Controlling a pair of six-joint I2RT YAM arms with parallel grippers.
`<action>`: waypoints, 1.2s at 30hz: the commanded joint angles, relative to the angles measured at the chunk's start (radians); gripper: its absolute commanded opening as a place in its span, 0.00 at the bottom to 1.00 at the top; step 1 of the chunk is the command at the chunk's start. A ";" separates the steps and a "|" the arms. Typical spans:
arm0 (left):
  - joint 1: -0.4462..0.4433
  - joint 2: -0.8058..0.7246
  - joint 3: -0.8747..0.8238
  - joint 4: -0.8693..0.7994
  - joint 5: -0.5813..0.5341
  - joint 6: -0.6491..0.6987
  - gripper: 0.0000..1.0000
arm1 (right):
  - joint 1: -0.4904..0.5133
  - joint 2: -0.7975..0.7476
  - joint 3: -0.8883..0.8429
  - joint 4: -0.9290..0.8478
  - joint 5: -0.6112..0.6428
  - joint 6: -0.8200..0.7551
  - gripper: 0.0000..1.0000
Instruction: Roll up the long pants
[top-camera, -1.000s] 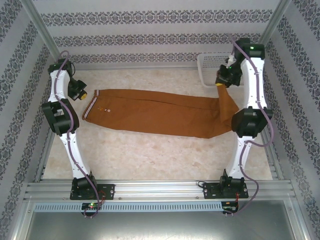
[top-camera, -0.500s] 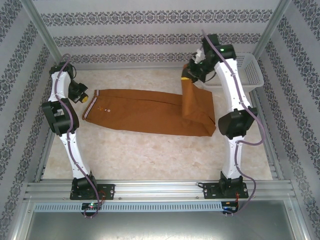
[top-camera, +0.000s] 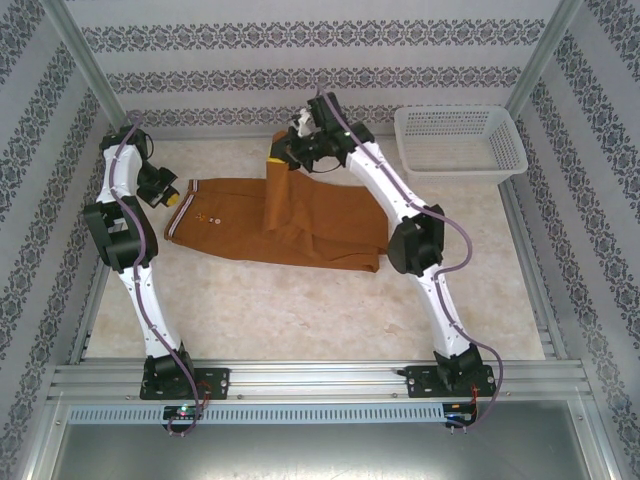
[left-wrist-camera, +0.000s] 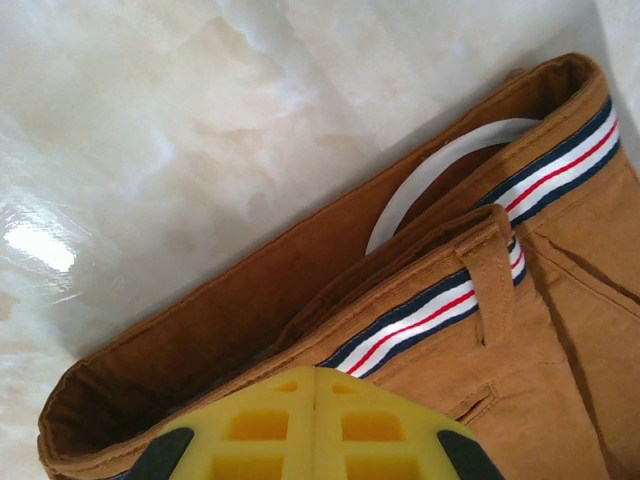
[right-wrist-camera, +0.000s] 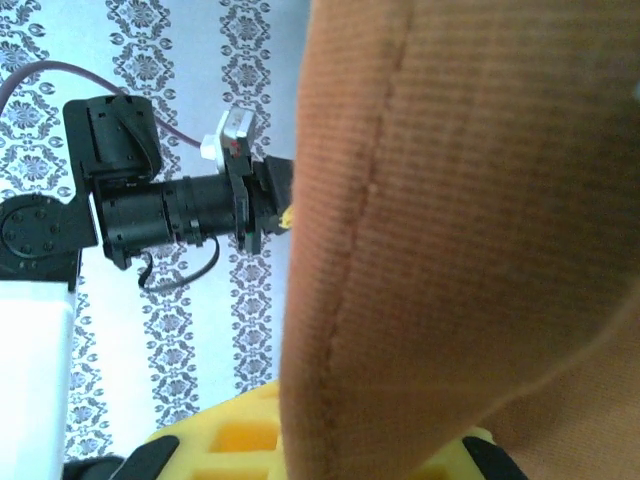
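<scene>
Long pants (top-camera: 330, 225) mid-fold: right gripper (top-camera: 287, 152) pinches leg ends (top-camera: 277, 180) aloft, partway toward waistband (top-camera: 180, 212). Left gripper (top-camera: 170, 196) at waistband, grip unclear. Next, likely: lay legs down, start roll.

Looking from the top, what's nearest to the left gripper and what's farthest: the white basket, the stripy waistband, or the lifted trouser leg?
From the left gripper:
1. the striped waistband, right beside it at the left.
2. the lifted trouser leg, mid-table, hanging from the right gripper.
3. the white basket, far right corner.
</scene>
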 joint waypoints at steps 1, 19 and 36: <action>0.015 -0.044 -0.016 0.012 0.013 -0.002 0.00 | 0.031 0.067 0.065 0.284 -0.044 0.149 0.00; 0.006 0.001 -0.012 0.048 -0.025 -0.047 0.00 | 0.080 0.193 0.172 0.528 -0.033 0.379 0.00; 0.006 -0.011 -0.001 0.030 -0.023 -0.020 0.15 | 0.164 0.327 0.181 0.641 0.019 0.514 0.49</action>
